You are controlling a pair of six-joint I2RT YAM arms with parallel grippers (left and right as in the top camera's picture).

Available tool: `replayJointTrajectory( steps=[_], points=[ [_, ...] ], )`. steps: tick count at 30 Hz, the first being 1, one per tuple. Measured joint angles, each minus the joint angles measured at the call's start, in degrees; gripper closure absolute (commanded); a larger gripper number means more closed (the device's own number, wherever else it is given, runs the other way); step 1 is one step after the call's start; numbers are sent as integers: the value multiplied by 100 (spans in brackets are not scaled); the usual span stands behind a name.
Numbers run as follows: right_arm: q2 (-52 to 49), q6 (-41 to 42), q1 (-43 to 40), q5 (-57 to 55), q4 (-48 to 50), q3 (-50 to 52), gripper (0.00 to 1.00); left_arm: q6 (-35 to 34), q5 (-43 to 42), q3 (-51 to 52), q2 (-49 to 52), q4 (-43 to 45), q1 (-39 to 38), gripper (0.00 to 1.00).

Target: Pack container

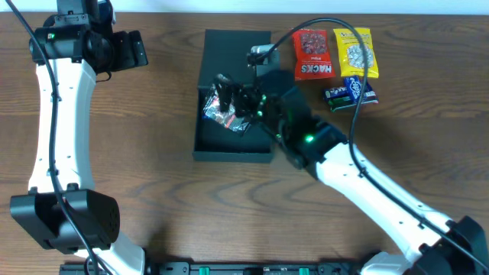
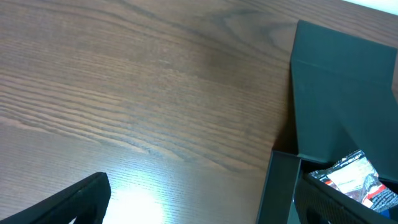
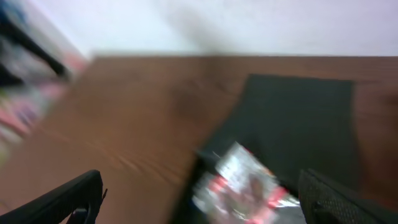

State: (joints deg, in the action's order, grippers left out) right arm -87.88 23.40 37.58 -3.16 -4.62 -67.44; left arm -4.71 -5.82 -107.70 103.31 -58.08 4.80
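Note:
The container (image 1: 256, 153) is a dark box lying open mid-table, its flap lid (image 1: 229, 50) flat behind it. A silver-and-red snack packet (image 1: 220, 114) lies inside the container at its left side. My right gripper (image 1: 228, 96) hovers over the packet. In the blurred right wrist view this gripper (image 3: 205, 202) is open, and the packet (image 3: 245, 186) lies loose below, between the fingers. My left gripper (image 1: 136, 50) is open at the far left, away from the box. In the left wrist view nothing but bare table lies between its fingers (image 2: 68, 205), with the container (image 2: 280, 186) at the right.
Three snack packets lie right of the container: a red one (image 1: 313, 53), a yellow one (image 1: 357, 52) and a small blue one (image 1: 350, 93). The right arm (image 1: 382, 191) crosses the table's right front. The left arm (image 1: 57, 114) stands along the left side.

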Motion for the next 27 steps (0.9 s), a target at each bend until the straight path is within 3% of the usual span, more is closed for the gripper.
replayJointTrajectory(
  steps=[10,14,15,17,18,19,20,21,23,27],
  points=[
    [-105,-2105,-1261,1788,-822,2,8,0,0,0,0,-4,0,4],
    [-339,-2555,-1322,2063,-822,0,32,0,0,0,0,-26,0,5],
    [-424,-2629,-1318,2109,-815,0,42,0,0,0,0,-31,0,5],
    [-592,-2771,-1287,2164,-761,0,77,0,-2,0,0,-46,0,4],
    [-680,-2800,-1266,2177,-706,0,88,0,-2,0,0,-50,0,5],
    [-758,-2817,-1244,2181,-649,0,74,0,-2,0,-2,-57,-2,5],
    [-914,-2811,-1213,2192,-568,0,40,0,-2,0,0,-66,0,5],
    [-1040,-2837,-1202,2201,-446,0,28,0,-2,0,0,-66,0,5],
    [-1296,-2820,-1189,2208,-249,0,24,0,0,0,-2,-68,0,5],
    [-1738,-2804,-1189,2210,-157,-13,26,0,0,0,0,-85,0,5]
  ],
)
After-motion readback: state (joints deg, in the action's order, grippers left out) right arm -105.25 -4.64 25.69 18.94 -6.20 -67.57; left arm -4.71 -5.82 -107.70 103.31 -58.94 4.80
